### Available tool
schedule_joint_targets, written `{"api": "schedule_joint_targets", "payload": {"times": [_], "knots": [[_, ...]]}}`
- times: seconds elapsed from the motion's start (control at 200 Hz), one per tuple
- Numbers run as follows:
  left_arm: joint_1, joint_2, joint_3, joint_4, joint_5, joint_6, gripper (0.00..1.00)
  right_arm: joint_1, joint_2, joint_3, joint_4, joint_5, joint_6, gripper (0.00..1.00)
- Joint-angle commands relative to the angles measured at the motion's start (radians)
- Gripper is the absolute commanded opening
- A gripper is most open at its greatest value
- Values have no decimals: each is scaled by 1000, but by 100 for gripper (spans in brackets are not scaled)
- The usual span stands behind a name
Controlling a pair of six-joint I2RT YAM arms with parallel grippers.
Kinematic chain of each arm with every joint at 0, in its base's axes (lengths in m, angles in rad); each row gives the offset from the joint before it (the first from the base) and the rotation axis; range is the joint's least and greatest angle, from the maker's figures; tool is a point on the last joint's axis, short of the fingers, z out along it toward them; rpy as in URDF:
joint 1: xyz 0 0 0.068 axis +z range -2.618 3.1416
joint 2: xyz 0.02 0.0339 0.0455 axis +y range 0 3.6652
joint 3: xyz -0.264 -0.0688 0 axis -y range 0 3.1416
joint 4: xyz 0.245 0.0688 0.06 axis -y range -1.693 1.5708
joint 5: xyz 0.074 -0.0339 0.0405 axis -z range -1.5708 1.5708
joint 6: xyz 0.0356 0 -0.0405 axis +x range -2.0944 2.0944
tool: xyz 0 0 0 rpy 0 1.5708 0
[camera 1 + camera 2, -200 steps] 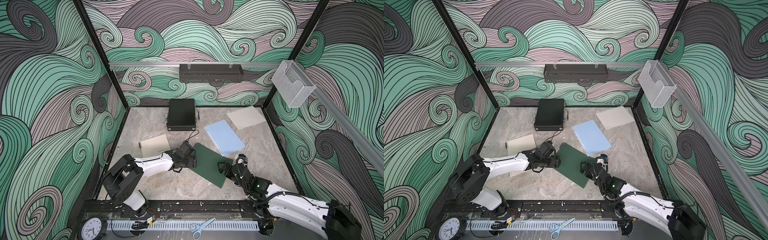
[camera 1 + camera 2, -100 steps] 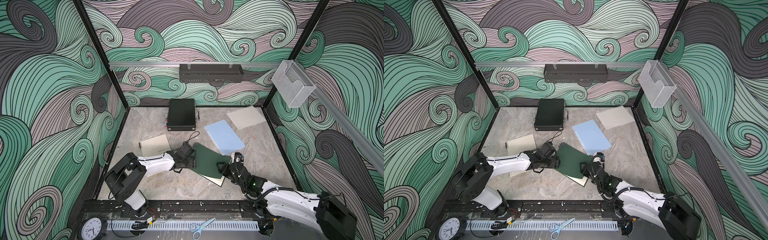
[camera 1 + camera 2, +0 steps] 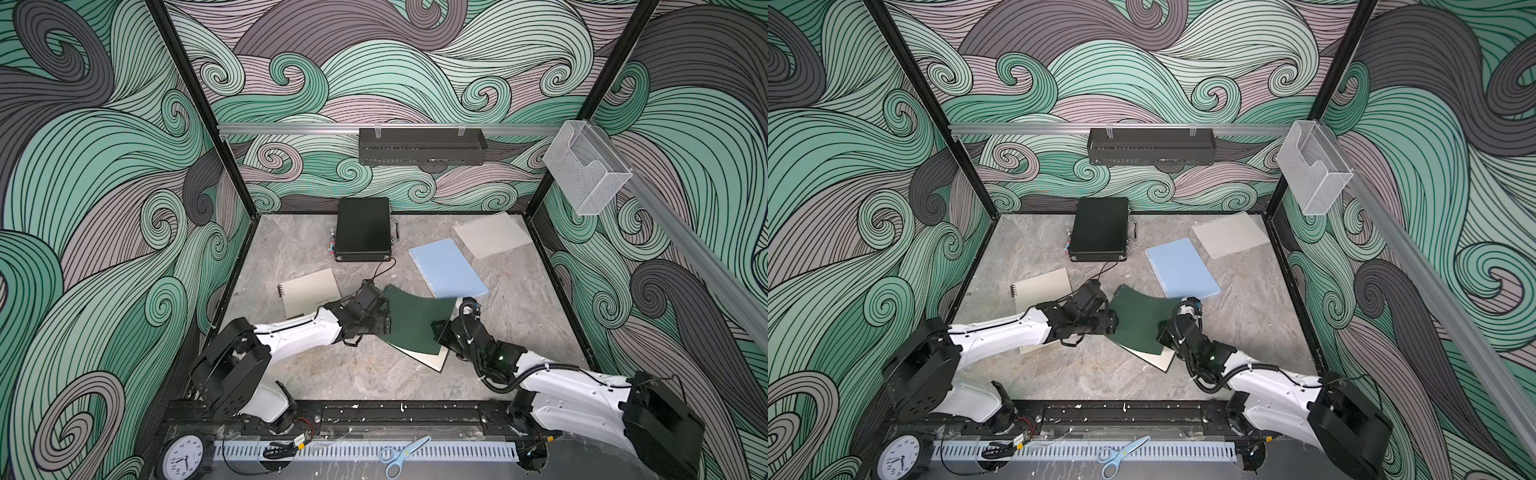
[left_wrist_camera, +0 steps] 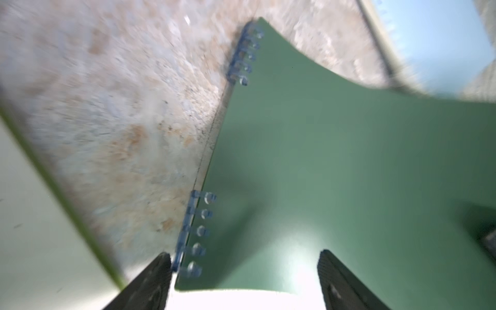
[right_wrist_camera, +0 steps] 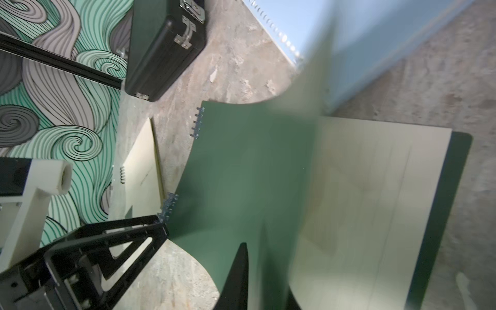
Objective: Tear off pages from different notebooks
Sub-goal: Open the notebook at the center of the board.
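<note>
**Green notebook open, no page torn from it yet**

Nearest, well in front of the green notebook (image 3: 415, 328), blue scissors (image 3: 401, 455) lie at the very front. Next come the two arms, both stretched out low over the table (image 3: 332, 374), meeting at the green notebook from either side. The right gripper (image 3: 439, 329) is pinched shut on the free edge of the green cover (image 5: 241, 174), wrist tipped up, so the cover stands off the book in a curve. Cream pages (image 5: 375, 201) show under it. The left gripper (image 4: 245, 255) is wide open and holds nothing; its fingers (image 4: 150, 284) point at the ring edge of the green notebook, one right by the clear plastic rings (image 4: 197, 230).

I think the cover is bendy but strong, so a pinch at its edge is fine. The pages look thin and light and should rip easily at the holes. A good place to grab one is the loose edge far from the rings, while the other gripper presses the book down near the rings so it cannot slide.

Just past the green notebook, on the left arm's side, lies the beige notebook (image 3: 309, 291), partly under that arm. On the right arm's side lies the blue notebook (image 3: 446, 268). Farther back stands the black case (image 3: 363, 228), and farthest, on the right arm's side, a loose page (image 3: 490, 235)
</note>
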Motion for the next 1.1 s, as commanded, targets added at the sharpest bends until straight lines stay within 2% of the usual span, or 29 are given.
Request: {"api": "schedule_joint_targets", "payload": {"times": [0.0,0.095,0.175,0.245,0.335,0.395,0.485,0.525,0.565,0.61,0.65,0.695,0.805,0.906,0.991,1.091], "knots": [[-11,-109,45,-133,-69,-12,84,3,32,59,-63,-13,-8,4],[-11,-182,116,-286,-96,-63,84,3,75,113,-109,-26,-15,0],[-8,-241,173,-441,-142,-159,84,3,116,140,-104,-65,-21,0],[-6,-301,204,-502,-148,-176,85,6,148,167,-98,-93,-30,0],[-6,-394,218,-453,-139,-124,86,11,181,216,-125,-93,-36,0],[-6,-448,211,-358,-141,-55,88,19,191,244,-132,-80,-35,0],[-5,-475,169,-221,-268,75,94,33,203,298,-148,-34,-46,0],[-5,-462,169,-214,-349,83,95,34,213,327,-173,-19,-49,0],[-3,-442,171,-229,-378,73,93,34,221,349,-198,-7,-51,0],[0,-416,192,-262,-336,48,89,35,225,349,-199,19,-37,0],[-6,-397,213,-273,-275,82,82,38,229,331,-160,49,-13,0],[-13,-384,208,-229,-223,95,82,30,233,335,-144,57,5,0],[-15,-365,217,-196,-105,98,80,31,217,402,-304,117,76,0],[-22,-402,114,-85,-68,123,80,34,233,398,-291,115,106,0],[-25,-446,4,46,8,146,80,26,287,430,-280,82,107,0],[-31,-454,-31,85,42,145,79,26,322,461,-265,71,100,0]]}}
